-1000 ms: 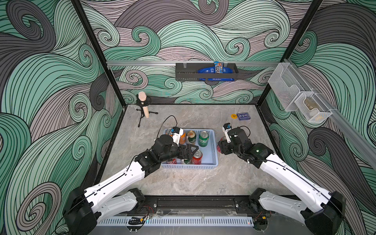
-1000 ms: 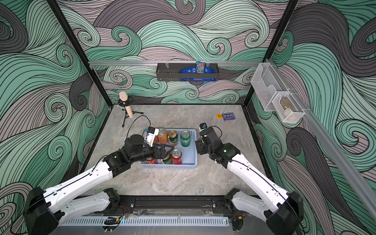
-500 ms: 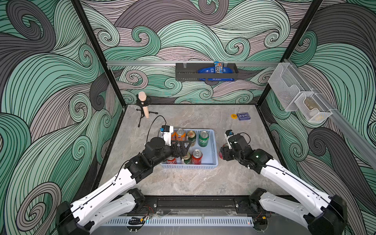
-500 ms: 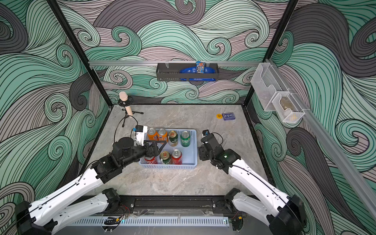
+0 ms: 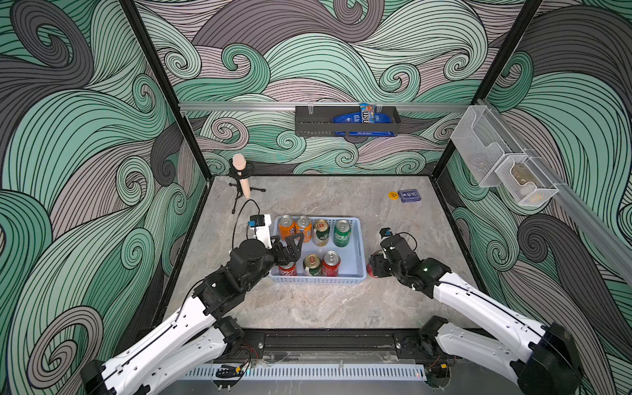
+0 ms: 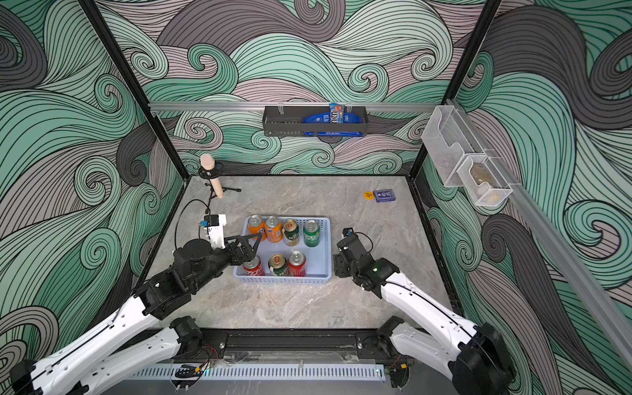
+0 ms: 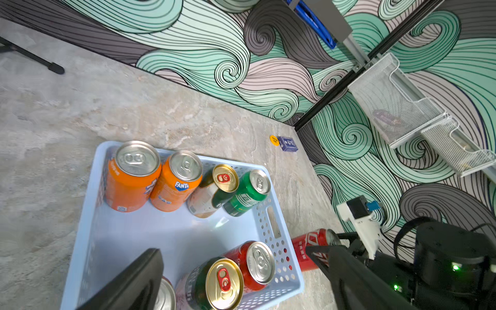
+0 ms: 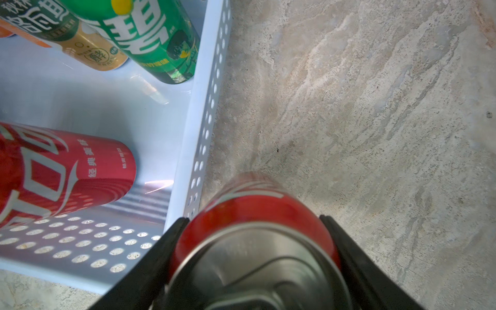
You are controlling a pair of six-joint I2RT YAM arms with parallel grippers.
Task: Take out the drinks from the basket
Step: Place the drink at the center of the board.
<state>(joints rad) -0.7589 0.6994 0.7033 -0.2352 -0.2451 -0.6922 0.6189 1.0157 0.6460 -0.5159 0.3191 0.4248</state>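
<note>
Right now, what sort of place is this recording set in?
Most likely a robot test booth, not a real home or shop: swirl-printed walls close in a small tabletop, two arms are mounted on a front rail, and a basket of cans sits staged in the middle.
</note>
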